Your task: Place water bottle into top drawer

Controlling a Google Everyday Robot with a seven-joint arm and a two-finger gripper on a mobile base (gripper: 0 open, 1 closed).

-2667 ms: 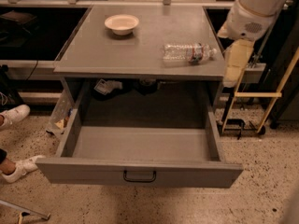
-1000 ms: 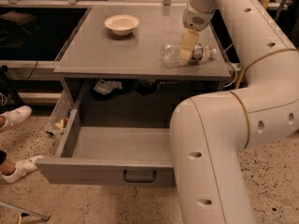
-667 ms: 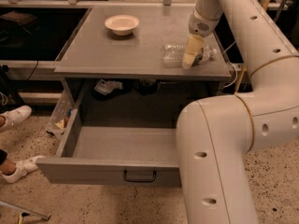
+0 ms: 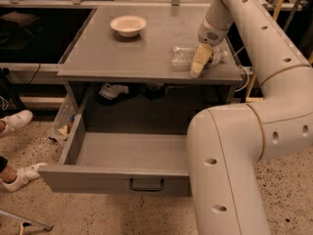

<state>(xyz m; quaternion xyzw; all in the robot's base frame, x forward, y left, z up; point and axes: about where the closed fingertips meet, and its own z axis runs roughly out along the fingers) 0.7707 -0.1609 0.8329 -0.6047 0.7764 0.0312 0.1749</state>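
The water bottle (image 4: 183,56) lies on its side on the grey table top (image 4: 137,53), near the right front corner, its cap end to the right. My gripper (image 4: 198,62) hangs straight over the bottle's middle, its pale fingers (image 4: 200,58) reaching down in front of the bottle to the table top. The top drawer (image 4: 117,168) below is pulled wide open, with a black handle (image 4: 146,185) on its front panel. My arm crosses the drawer's right part and hides it.
A white bowl (image 4: 128,25) stands at the back left of the table top. Loose items lie in the dark space under the table top. A person's white shoes (image 4: 14,121) are on the floor at the left. A yellow frame stands at the right.
My arm swung in from the right to over the bottle. In the last second the gripper shifted slightly right and lower along the bottle. The bottle and drawer have not moved.
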